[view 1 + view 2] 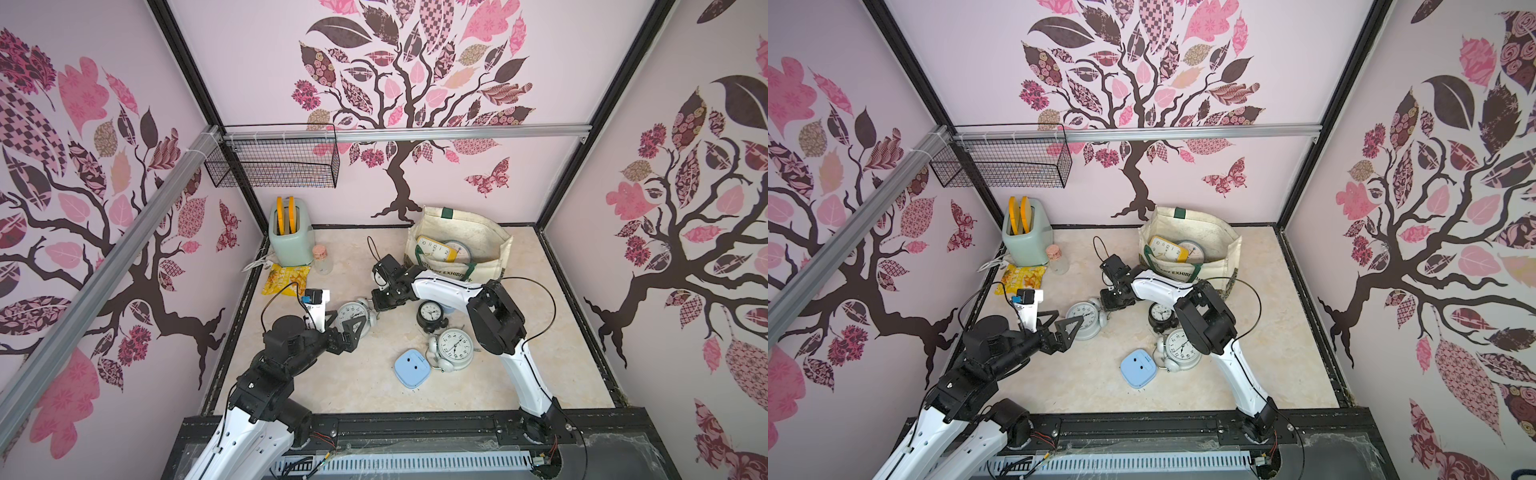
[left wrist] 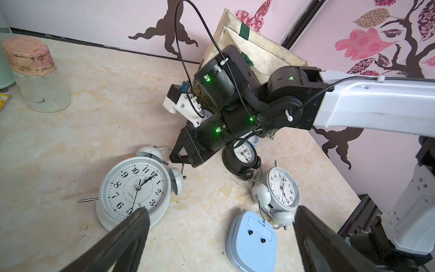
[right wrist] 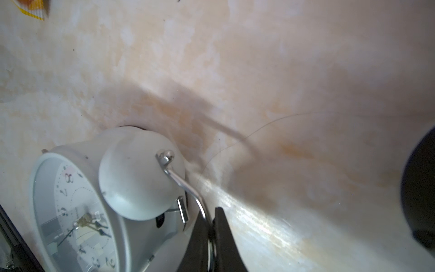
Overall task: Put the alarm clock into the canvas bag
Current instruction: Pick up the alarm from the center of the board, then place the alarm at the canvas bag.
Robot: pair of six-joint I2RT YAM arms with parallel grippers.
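Metal wire handle [image 3: 188,188] on top of the white alarm clock [image 1: 352,319] is what the right hand [image 3: 211,220] is pinching. In the right wrist view the two dark fingers are pressed together on that thin loop, just past one of the bells. The clock's body sits right beside that hand, on the side toward the left arm, lying face up on the marble-look desk [image 1: 332,382].

The left hand [image 2: 220,210] is spread wide and holds nothing. In its own wrist view one fingertip sits over the clock's lower rim and the other is out over the white twin-bell clock [image 2: 281,188]. The blue clock [image 2: 250,237] lies face down between the two tips. From above, that hand hovers over the near edge of the white alarm clock.

The canvas bag [image 1: 486,245] stands open just behind the right hand, toward the back wall, with the white forearm crossing in front of its printed side. Inside it you can see a yellow clock [image 1: 434,248] and a round pale one [image 1: 457,249]. A black clock [image 1: 431,312] sits close to the right hand on the side away from the white one.
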